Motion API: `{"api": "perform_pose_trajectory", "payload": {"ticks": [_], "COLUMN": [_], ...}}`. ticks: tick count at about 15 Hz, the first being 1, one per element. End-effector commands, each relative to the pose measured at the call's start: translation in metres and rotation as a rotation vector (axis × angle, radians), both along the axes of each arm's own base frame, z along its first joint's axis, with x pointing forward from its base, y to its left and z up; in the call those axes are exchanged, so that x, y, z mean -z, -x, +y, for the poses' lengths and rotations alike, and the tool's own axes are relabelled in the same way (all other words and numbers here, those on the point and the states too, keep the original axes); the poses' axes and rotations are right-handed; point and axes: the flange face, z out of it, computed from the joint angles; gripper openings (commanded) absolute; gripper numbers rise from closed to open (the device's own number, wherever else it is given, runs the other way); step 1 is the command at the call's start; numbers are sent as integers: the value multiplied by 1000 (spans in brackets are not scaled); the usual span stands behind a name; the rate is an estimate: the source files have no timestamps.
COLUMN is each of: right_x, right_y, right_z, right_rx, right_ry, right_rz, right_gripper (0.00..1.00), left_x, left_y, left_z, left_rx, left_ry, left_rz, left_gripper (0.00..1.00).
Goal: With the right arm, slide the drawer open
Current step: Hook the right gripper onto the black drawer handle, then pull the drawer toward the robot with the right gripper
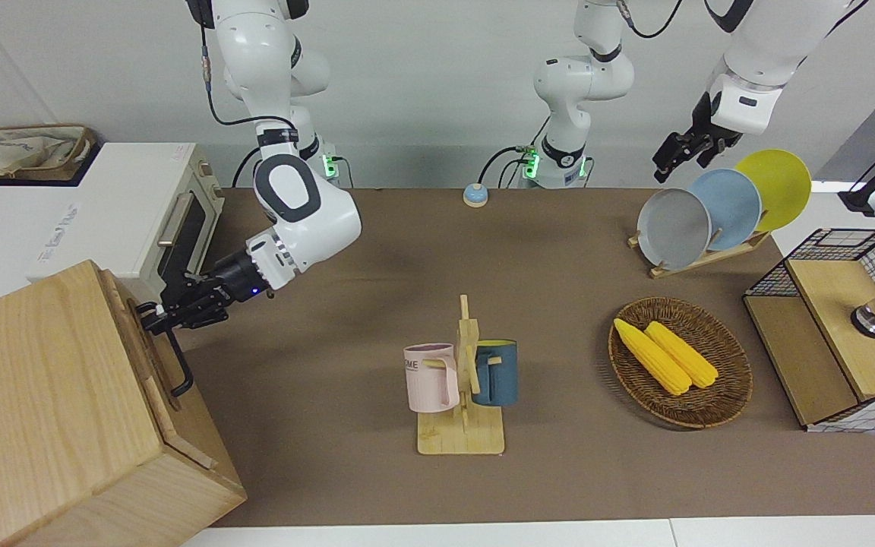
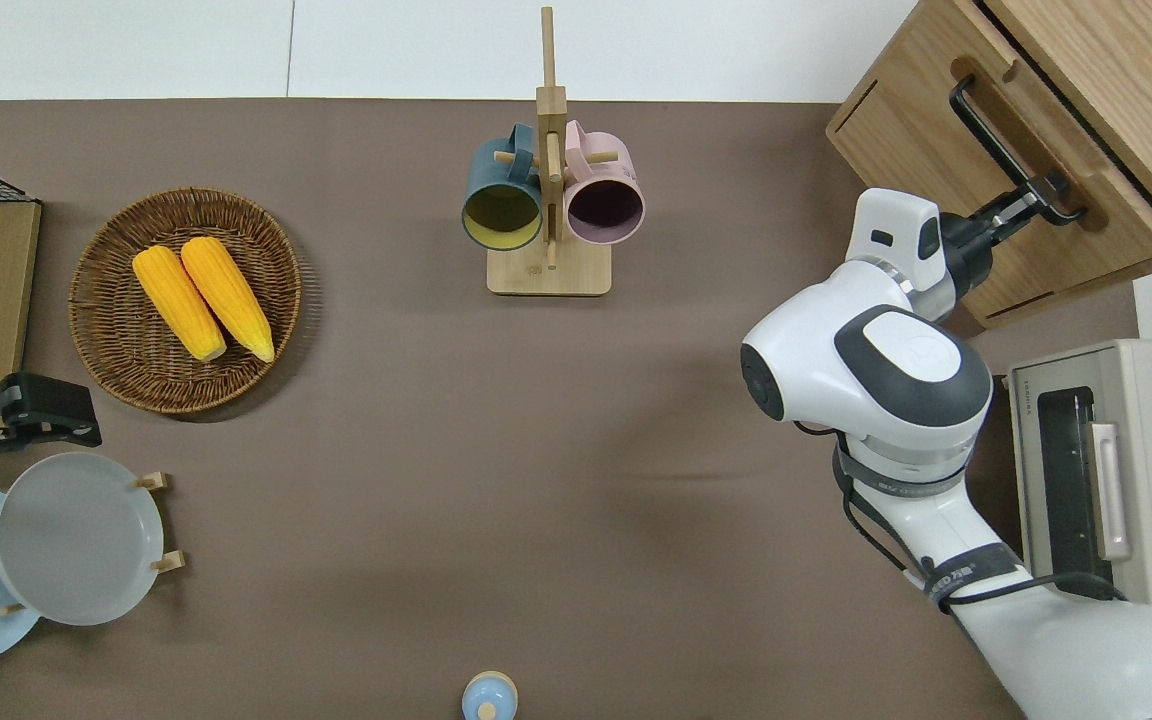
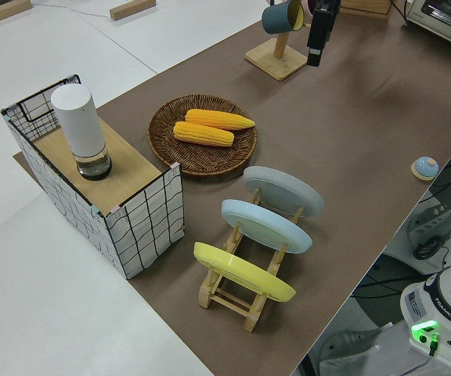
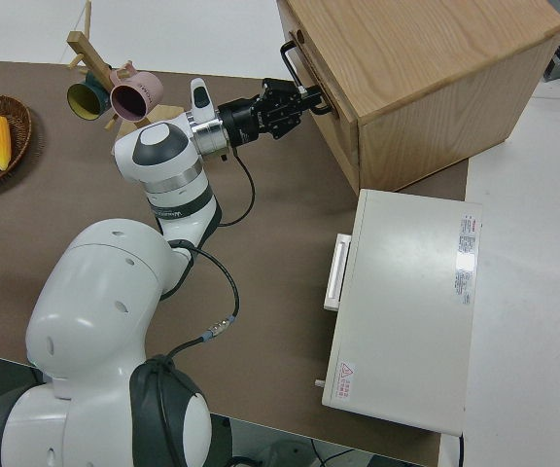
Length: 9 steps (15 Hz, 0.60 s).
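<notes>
The drawer (image 2: 1121, 212) is the top front of a large pale wooden box (image 1: 42, 395) at the right arm's end of the table. It stands a little way out of the box, with a narrow dark gap along its front. Its black bar handle (image 2: 991, 135) also shows in the front view (image 1: 179, 366) and the right side view (image 4: 293, 60). My right gripper (image 2: 1041, 190) is shut on the end of that handle nearer to the robots; it shows in the front view (image 1: 155, 319) and the right side view (image 4: 299, 97). My left arm (image 1: 741, 99) is parked.
A white toaster oven (image 1: 126, 213) stands next to the box, nearer to the robots. A wooden mug rack (image 1: 464, 380) with two mugs is mid-table. A corn basket (image 1: 680, 361), plate rack (image 1: 711, 205) and wire-mesh rack (image 1: 840, 327) fill the left arm's end.
</notes>
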Motion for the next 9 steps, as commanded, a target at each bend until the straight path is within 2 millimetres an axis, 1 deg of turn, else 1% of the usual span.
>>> {"api": "perform_pose_trajectory", "payload": {"ticks": [1, 3, 4, 5, 8, 9], "right_x": [-7, -9, -9, -8, -10, -13], "right_y": [7, 12, 16, 20, 30, 32], "right_z": [28, 38, 49, 56, 73, 78], "right_rx": [12, 31, 36, 45, 64, 69], "right_ry": [-14, -20, -30, -38, -41, -44], "right_rz": [11, 10, 12, 17, 37, 35], "right_gripper": [0, 0, 0, 0, 0, 0], "left_x": [-4, -4, -4, -4, -4, -4], "left_y": [3, 3, 3, 3, 3, 3], "left_z": [0, 0, 0, 0, 0, -1], "left_rx": [9, 9, 9, 9, 9, 10], "left_ry": [5, 5, 5, 5, 5, 5], "left_rz": [-7, -7, -7, -7, -7, -7], "left_gripper": [993, 993, 993, 993, 993, 993]}}
